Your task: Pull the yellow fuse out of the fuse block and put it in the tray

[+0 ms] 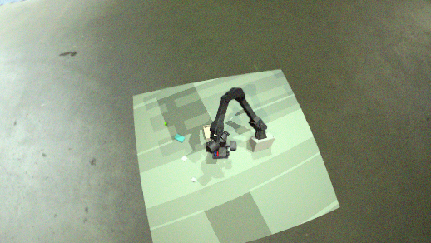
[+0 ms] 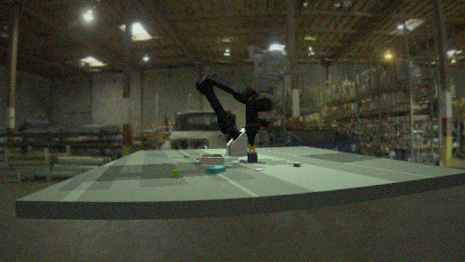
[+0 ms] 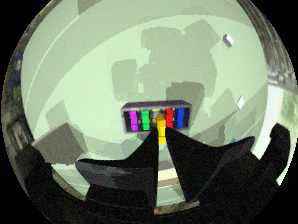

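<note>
My gripper (image 3: 160, 131) (image 2: 251, 144) is shut on the yellow fuse (image 3: 161, 129) (image 2: 251, 147) and holds it above the dark fuse block (image 3: 157, 104) (image 2: 252, 158) (image 1: 225, 156). Whether the fuse's lower end is clear of its slot is too small to tell. The purple fuse (image 3: 133, 120), green fuse (image 3: 145, 120), red fuse (image 3: 169, 116) and blue fuse (image 3: 180, 118) stand in the block. In the top view the arm hides the fingertips. The beige tray (image 1: 205, 134) (image 2: 212, 160) stands beside the arm, partly hidden by it there.
A grey box (image 1: 262, 144) (image 3: 60, 143) stands by the arm's base. A teal block (image 1: 179, 138) (image 2: 215, 169) and a small green piece (image 1: 165, 123) (image 2: 175, 173) lie beyond the tray. Two small pale pieces (image 1: 184, 158) (image 1: 193, 180) lie near the fuse block.
</note>
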`<state>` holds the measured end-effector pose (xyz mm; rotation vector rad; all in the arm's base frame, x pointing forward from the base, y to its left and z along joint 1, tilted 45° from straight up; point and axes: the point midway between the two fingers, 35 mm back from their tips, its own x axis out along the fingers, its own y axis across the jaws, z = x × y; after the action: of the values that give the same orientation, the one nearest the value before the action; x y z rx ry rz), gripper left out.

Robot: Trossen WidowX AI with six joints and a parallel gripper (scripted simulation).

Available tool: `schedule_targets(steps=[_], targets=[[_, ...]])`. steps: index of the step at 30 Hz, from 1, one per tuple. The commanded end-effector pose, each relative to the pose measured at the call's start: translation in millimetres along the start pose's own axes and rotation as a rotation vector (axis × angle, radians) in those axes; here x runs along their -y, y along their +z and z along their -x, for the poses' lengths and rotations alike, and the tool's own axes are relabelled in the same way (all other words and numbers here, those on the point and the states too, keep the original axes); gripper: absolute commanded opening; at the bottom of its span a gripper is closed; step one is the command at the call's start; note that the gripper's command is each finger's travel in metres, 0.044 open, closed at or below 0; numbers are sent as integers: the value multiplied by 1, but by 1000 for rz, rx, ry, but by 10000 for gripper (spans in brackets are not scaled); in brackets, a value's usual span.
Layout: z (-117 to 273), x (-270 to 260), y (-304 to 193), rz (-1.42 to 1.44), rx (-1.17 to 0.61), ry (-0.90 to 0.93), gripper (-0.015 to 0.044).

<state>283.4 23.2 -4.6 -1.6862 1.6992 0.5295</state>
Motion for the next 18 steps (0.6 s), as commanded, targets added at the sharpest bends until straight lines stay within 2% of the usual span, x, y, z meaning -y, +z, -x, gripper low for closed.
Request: schedule_targets(steps=[1, 18], targets=[[3, 0, 0, -7, 5, 2, 0], [25, 0, 0, -6, 6, 2, 0]])
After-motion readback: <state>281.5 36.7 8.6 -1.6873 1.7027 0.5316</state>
